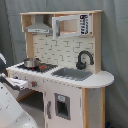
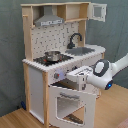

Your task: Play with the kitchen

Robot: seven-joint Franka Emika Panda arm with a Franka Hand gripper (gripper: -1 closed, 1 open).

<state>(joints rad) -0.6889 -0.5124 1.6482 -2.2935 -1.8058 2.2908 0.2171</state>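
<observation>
White-and-wood toy kitchen [image 2: 60, 60] stands on the floor against a grey curtain [image 2: 117, 30]. Steel pot [image 2: 52, 55] on the hob at one worktop end; black faucet [image 1: 84, 59] beside the sink. Oven door [image 2: 72, 104] open. Gripper [image 2: 82, 77] at the front panel; jaws: cannot tell.

The arm [image 2: 117, 66] is glossy white, built of rounded segments. Its wrist [image 2: 102, 69] is bulbous, with a dark grey face and a small blue light beneath.
</observation>
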